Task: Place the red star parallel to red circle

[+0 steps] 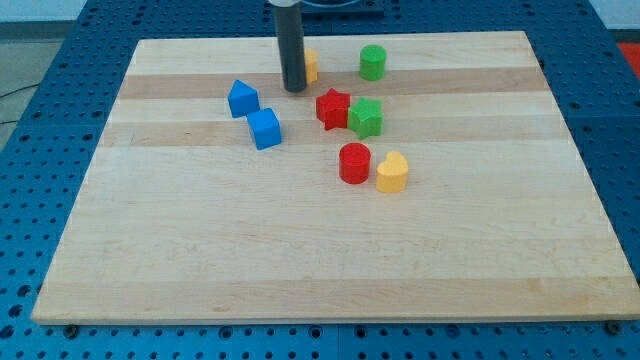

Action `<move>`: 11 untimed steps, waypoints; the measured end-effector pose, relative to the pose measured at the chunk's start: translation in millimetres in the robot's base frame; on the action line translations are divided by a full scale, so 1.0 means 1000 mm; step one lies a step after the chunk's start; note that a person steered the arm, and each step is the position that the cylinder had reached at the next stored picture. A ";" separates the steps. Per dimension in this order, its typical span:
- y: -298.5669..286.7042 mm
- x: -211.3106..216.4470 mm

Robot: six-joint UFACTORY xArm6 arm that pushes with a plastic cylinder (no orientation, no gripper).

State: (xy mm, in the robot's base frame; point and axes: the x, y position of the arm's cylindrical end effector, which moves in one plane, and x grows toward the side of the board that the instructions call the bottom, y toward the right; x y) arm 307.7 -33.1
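The red star [332, 108] was above the red circle [354, 162], touching the green block [366, 117], so the aligning was not done. My tip [294, 88] stood up-left of the star, apart; it has no jaws.

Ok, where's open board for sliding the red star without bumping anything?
Crowded: the red star touches the green block, with the red circle and yellow block just below. My tip sits at its upper left. Free: everything below the red circle, and left of the blue blocks.
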 end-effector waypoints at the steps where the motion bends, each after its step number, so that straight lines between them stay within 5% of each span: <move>1: 0.055 0.004; 7: 0.006 0.126; 11: -0.043 0.107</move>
State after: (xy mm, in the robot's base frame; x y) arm 414.6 -75.8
